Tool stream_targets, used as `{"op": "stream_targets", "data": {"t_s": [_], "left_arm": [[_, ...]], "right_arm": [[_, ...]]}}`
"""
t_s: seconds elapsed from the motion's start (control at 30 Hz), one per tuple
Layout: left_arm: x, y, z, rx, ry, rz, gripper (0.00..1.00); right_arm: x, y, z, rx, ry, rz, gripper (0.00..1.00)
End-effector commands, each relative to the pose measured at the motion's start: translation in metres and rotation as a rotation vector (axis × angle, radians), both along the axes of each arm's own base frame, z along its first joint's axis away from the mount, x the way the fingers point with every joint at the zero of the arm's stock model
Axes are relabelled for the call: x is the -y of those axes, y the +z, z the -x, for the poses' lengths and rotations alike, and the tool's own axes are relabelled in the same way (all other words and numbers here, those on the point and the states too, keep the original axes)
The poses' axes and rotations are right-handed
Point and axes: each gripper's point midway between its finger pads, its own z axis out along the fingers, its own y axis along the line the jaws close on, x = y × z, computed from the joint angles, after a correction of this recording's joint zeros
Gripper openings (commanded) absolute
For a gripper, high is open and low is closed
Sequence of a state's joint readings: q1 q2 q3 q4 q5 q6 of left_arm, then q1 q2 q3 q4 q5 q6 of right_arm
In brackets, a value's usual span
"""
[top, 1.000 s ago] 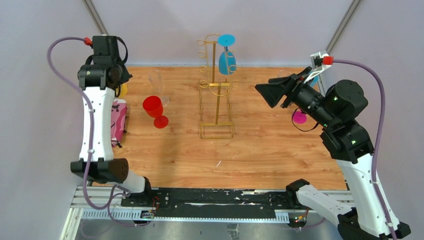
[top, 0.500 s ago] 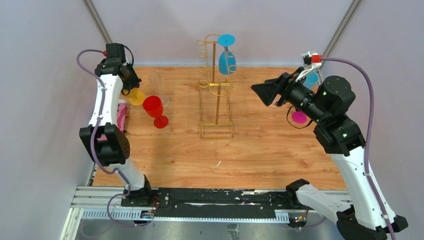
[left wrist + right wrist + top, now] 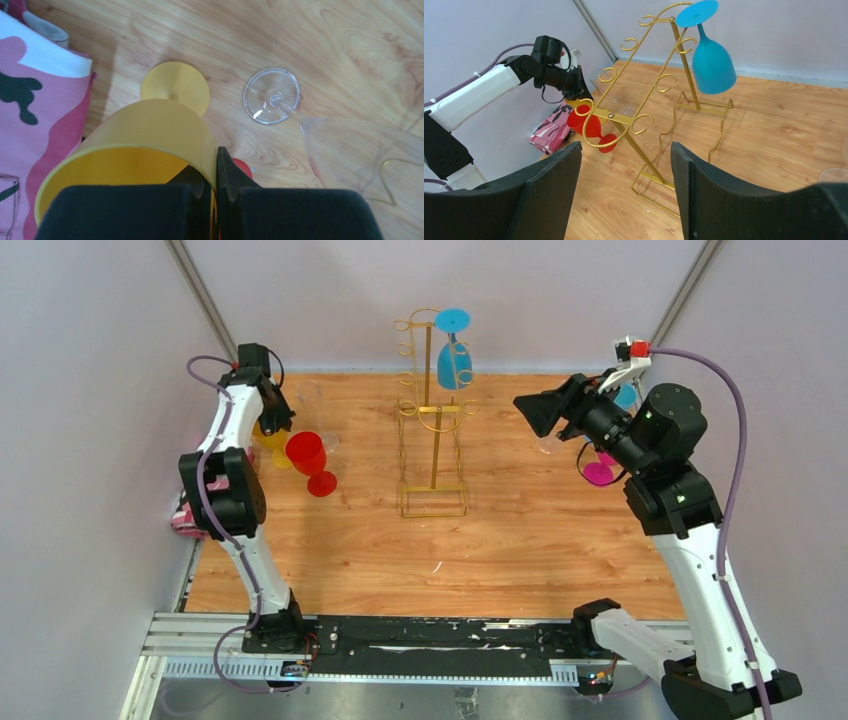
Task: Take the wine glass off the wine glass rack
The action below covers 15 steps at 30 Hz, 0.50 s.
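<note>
The gold wire wine glass rack [image 3: 433,440] stands at the middle back of the table. A blue wine glass [image 3: 453,360] hangs upside down from its top right hook, and it also shows in the right wrist view [image 3: 712,62] with the rack [image 3: 644,107]. My right gripper [image 3: 535,412] is open and empty. It is in the air to the right of the rack and faces it. My left gripper [image 3: 275,418] is at the far left, shut on the rim of a yellow wine glass [image 3: 150,145], one finger inside the bowl and one outside.
A red glass [image 3: 310,460] stands beside the yellow one. A clear glass [image 3: 272,95] is just behind them. A pink glass [image 3: 598,472] and another blue one [image 3: 625,397] are under my right arm. A pink patterned cloth [image 3: 30,100] lies at the left edge.
My left arm has moved slightly right and toward the front and carried the yellow glass down beside the red one. My right gripper has shifted slightly down, still open.
</note>
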<state>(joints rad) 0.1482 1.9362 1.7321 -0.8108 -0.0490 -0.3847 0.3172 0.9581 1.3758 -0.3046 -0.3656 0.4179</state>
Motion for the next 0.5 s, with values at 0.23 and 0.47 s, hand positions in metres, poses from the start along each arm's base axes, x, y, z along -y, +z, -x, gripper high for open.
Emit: {"op": "stream_targets", "data": {"t_s": [0.23,0.47], "left_arm": [[-0.005,-0.023,-0.008,-0.028,0.000,0.011,0.17],[-0.003,0.036,-0.004,0.100,-0.023,-0.009,0.49]], "right_arm": [[0.002,-0.003,-0.011,-0.003,0.001,-0.020,0.74],[-0.005,-0.017,-0.029,-0.073,0.047,-0.071,0.74]]}}
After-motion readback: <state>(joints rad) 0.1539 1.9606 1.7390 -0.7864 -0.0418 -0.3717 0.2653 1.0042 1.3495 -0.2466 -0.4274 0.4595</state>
